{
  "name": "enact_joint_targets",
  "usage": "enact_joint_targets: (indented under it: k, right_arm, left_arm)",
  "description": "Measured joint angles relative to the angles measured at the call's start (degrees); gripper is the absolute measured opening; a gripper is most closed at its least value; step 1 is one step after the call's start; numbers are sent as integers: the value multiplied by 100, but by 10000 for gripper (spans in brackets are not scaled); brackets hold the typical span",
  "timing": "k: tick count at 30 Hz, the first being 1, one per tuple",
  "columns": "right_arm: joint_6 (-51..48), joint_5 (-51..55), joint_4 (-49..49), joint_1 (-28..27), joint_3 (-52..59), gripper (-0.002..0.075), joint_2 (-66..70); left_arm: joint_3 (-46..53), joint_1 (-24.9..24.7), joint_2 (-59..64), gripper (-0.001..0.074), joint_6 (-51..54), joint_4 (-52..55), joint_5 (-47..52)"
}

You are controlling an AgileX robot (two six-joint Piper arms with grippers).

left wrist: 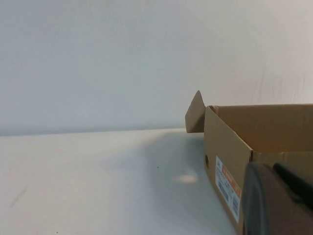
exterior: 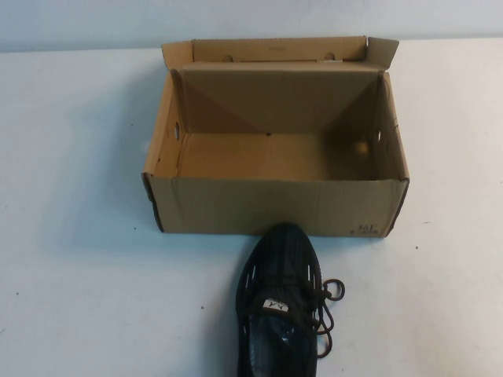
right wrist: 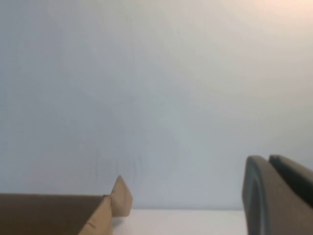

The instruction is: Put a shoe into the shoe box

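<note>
Only shoe (exterior: 280,306) label, unreadable logo.

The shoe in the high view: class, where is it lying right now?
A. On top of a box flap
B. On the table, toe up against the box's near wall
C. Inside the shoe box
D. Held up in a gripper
B: the shoe lies on the table, its toe at the near wall of the empty shoe box; neither gripper appears there.
</note>
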Motion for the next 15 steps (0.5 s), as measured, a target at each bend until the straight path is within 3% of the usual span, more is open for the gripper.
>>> enact_joint_targets:
  k: [6,12,15]
  right_arm:
    - [0,-830,0,0,0,-16,0]
    - [565,-2906,28,0,-30,-16,-22]
    - [1183,-3004,53,0,-507,-16,-35]
  left_arm:
    - [3,0,0,-1,-223,0,-672]
    - [3,0,0,-1,-1077,0,-3279]
    - [-81,0,-11,-1,-1333,11,-4164]
